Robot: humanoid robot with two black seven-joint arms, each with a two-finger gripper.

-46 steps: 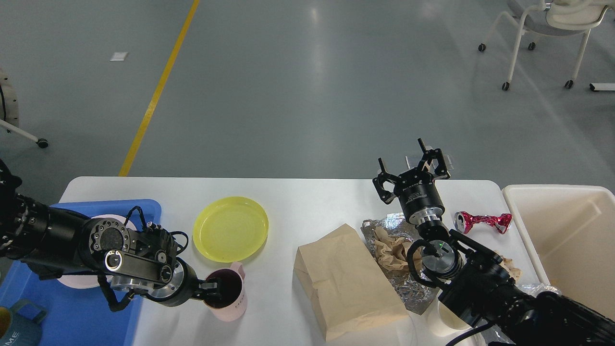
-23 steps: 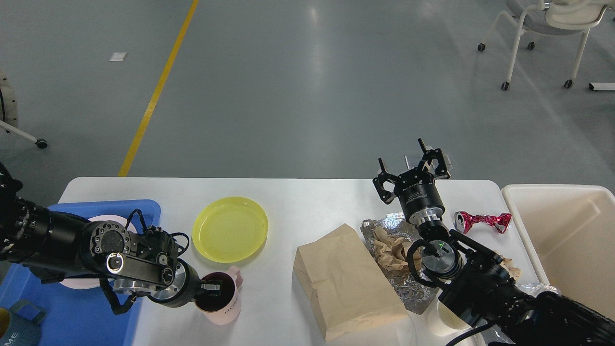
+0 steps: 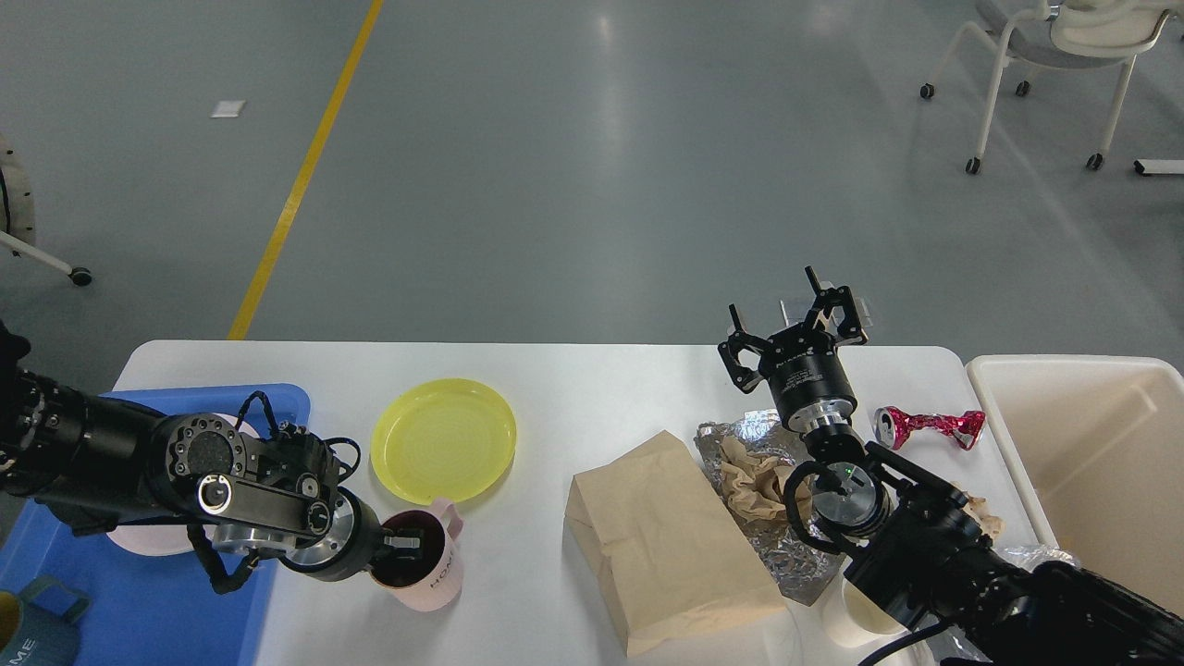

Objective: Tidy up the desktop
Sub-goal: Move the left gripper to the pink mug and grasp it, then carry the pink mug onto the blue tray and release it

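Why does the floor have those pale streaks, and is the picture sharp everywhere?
In the head view, the pale streaks on the grey floor are soft reflections of overhead lights; the white desktop is evenly lit with faint shadows; the crumpled foil glints; the picture is sharp throughout, though the left gripper is dark against the pink mug.

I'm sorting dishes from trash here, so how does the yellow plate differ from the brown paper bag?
The yellow plate is round, bright and opaque; the brown paper bag is a dull tan, opaque rectangle. The plate looks rigid with a smooth raised rim, while the bag is creased and folded. The plate lies left of the middle, the bag further right, beside crumpled foil. Both lie flat on the white desktop, and neither gripper touches them.
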